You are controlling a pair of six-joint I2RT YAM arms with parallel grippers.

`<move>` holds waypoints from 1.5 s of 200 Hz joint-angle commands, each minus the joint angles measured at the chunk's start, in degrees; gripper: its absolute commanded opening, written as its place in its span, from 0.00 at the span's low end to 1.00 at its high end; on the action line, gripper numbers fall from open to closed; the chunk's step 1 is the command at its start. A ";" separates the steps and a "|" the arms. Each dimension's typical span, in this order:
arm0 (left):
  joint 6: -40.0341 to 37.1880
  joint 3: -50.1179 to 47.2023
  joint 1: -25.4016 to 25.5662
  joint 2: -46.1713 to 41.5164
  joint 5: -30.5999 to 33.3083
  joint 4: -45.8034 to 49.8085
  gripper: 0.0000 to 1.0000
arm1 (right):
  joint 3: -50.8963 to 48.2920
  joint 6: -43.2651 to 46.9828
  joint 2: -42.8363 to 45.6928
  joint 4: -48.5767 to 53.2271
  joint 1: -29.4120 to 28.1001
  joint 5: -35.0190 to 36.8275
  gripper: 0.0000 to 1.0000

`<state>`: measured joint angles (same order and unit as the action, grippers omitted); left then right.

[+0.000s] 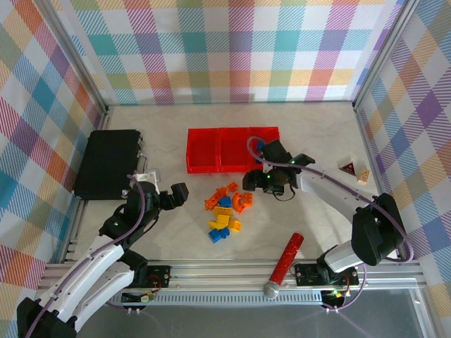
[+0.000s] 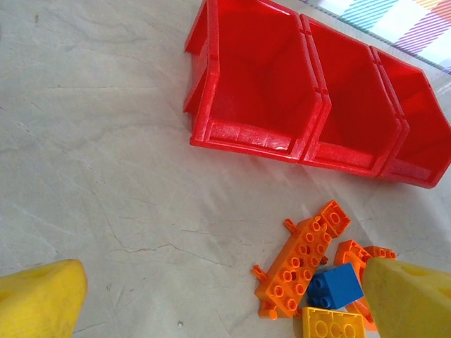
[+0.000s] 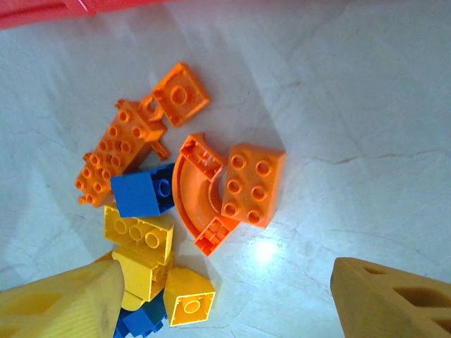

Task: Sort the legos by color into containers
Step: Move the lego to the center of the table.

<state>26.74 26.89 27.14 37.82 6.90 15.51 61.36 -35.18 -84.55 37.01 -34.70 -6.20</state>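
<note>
The legos (image 1: 225, 211) lie in a loose pile of orange, yellow and blue bricks on the table, in front of the containers (image 1: 232, 149), three joined red bins in a row. My left gripper (image 1: 169, 197) hovers left of the pile, open and holding nothing (image 2: 225, 313). Its view shows a long orange brick (image 2: 303, 260), a blue brick (image 2: 335, 285) and the bins (image 2: 254, 134). My right gripper (image 1: 264, 181) hangs over the pile's right edge, open and holding nothing (image 3: 225, 303). Below it lie an orange six-stud brick (image 3: 252, 184), an orange arch (image 3: 190, 193) and yellow bricks (image 3: 139, 234).
A large black case (image 1: 107, 163) sits at the left. A tan block (image 1: 363, 176) and a dark triangular piece (image 1: 347, 167) lie at the right. A red glittery microphone (image 1: 284, 264) rests near the front rail. Checked walls close in three sides.
</note>
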 commanded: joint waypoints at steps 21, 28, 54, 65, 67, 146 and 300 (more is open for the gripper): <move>-1.38 -1.41 0.62 -0.33 -1.07 -2.98 1.00 | 0.25 -5.78 -4.17 -1.28 -2.84 6.29 0.79; -1.51 -1.36 0.64 -0.23 -1.11 -3.09 1.00 | 0.30 -6.51 -4.93 -1.21 -3.21 7.58 0.79; -1.81 -1.52 0.64 -0.27 -1.18 -3.27 1.00 | 2.28 -7.96 -9.18 -0.83 -3.92 7.95 0.74; -1.91 -1.72 0.64 -0.28 -1.17 -3.60 1.00 | 4.05 -8.13 -11.16 0.54 -4.84 9.53 0.74; -1.99 -1.75 0.59 -0.23 -1.18 -3.65 0.99 | 4.32 -8.17 -11.51 0.81 -5.03 9.89 0.74; -3.62 -1.74 0.63 -0.29 -0.83 -3.46 1.00 | 9.70 -10.81 -18.94 4.58 -9.07 17.36 0.70; -4.06 -1.40 0.60 -0.45 -0.83 -2.77 1.00 | 10.88 -10.01 -23.20 4.88 -9.59 18.74 0.62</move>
<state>23.51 25.63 27.24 37.80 6.48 13.30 71.75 -44.80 -106.37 41.21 -44.01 12.62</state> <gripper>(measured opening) 0.996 0.624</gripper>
